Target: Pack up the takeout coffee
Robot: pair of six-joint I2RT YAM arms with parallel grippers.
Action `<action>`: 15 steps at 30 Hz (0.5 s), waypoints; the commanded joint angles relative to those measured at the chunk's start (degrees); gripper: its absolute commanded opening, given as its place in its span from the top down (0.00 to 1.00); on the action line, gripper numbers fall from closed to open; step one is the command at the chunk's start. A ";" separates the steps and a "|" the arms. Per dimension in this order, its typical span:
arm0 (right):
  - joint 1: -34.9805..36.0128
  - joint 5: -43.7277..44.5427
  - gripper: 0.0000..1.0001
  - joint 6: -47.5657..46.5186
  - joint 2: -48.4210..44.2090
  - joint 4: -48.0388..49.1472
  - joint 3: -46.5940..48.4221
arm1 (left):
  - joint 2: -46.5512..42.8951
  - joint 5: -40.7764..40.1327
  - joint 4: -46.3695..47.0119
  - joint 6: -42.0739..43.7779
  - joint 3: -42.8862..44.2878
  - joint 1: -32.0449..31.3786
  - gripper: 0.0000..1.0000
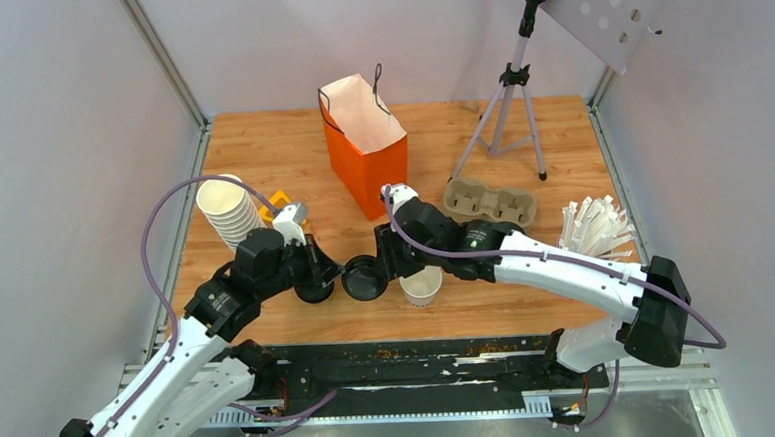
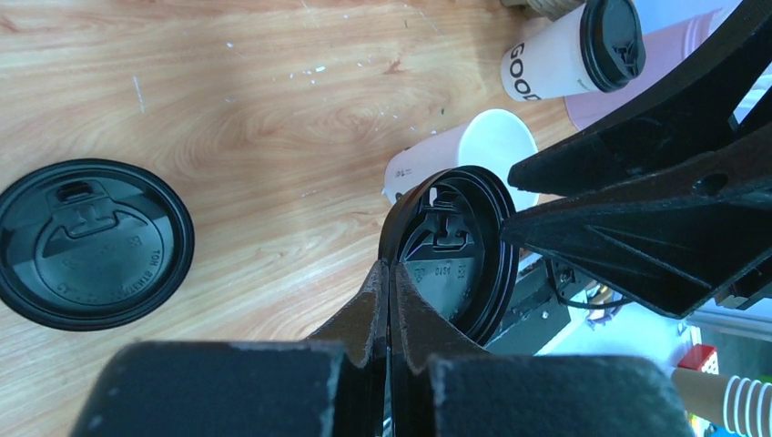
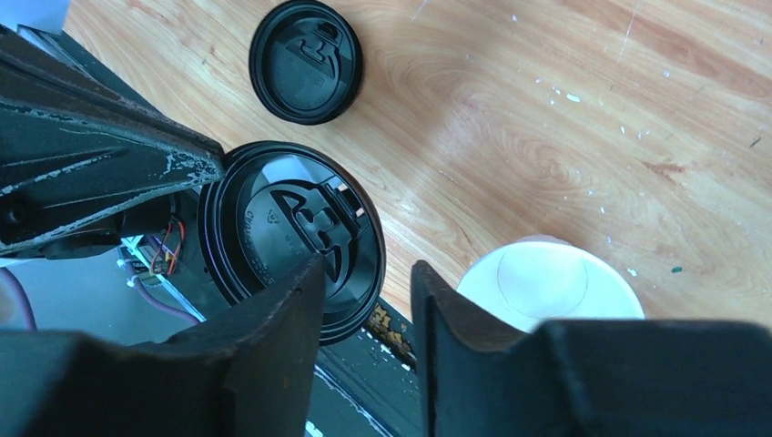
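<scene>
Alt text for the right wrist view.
A black lid, pinched at its rim by the left gripper, has its edge between the right gripper's parted fingers. A second black lid lies on the wooden table, and an open white cup stands nearby.

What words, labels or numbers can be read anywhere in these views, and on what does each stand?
"GOOD", the last letter less sure: on the side of the lidded white cup.
Embossed lettering on the loose black lid: too small to read.
Embossed lettering on the lifted black lid: too blurred to read.
Small printed mark on the open white cup: unreadable.
</scene>
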 commanded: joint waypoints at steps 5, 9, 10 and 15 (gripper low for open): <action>0.17 1.34 0.65 2.14 2.04 -2.18 0.64 | 0.76 3.26 4.80 -2.23 -0.72 0.22 1.00; 0.20 2.28 0.64 1.59 3.84 -4.35 1.97 | -0.17 3.07 4.99 -2.97 -1.05 0.30 1.00; 0.20 2.19 0.64 1.36 4.16 -4.52 2.19 | -0.29 3.11 4.97 -2.91 -1.00 0.21 1.00; 0.19 1.86 0.83 0.35 3.28 -4.20 2.21 | -0.54 3.21 4.47 -2.75 -0.62 0.24 1.00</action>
